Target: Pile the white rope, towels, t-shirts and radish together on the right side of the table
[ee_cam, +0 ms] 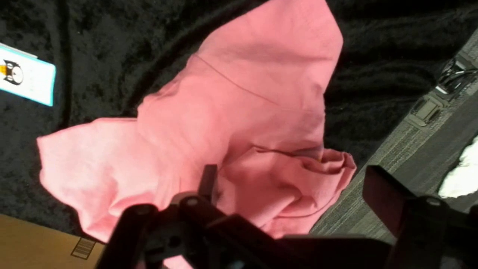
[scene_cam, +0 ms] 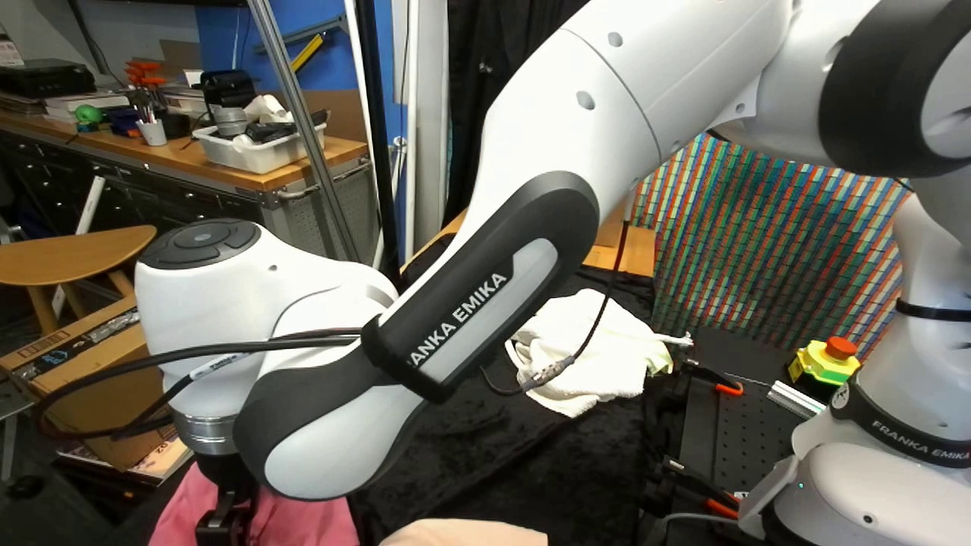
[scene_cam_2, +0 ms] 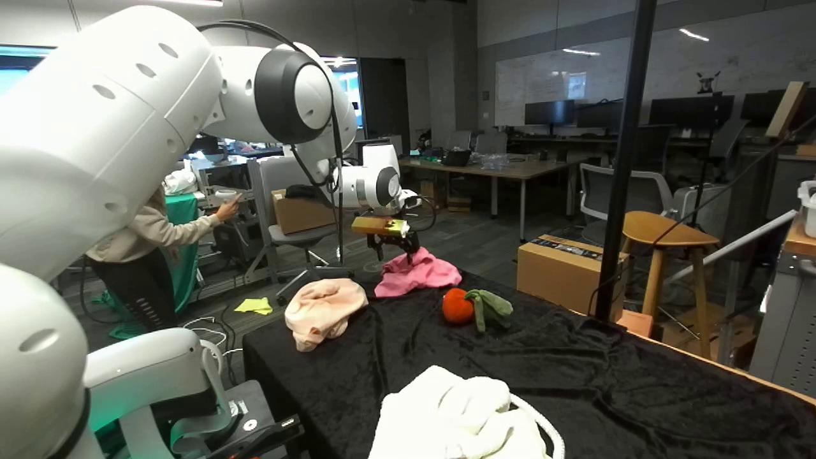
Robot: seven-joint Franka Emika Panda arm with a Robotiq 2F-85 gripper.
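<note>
In an exterior view, my arm (scene_cam: 561, 152) reaches over to the pink cloth (ee_cam: 246, 104), the reference for positions below, and covers part of it. The black-covered table (scene_cam_2: 637, 395) supports the pink cloth; I cannot tell whether this item is a t-shirt. A person (scene_cam_2: 143, 237), partly hidden behind my arm, stands off the table, well apart from the pink cloth. The white towel (scene_cam_2: 427, 417), cut off in an exterior view, lies well apart from the pink cloth. The peach cloth (scene_cam: 470, 533), also cut off in an exterior view, lies near the pink cloth. My gripper (ee_cam: 292, 168) is at the pink cloth, jaws apart: in the wrist view one finger (ee_cam: 208, 179) stands before the cloth, the other to its side; contact cannot be determined. The leafy orange-red radish (scene_cam_2: 458, 307) rests on the table near the pink cloth. The white rope (scene_cam_2: 547, 426), well apart from the pink cloth, enters the towel folds; its remaining length cannot be traced. A cable connector (scene_cam: 548, 373) hangs in front of the white towel, obstructing part of it.
</note>
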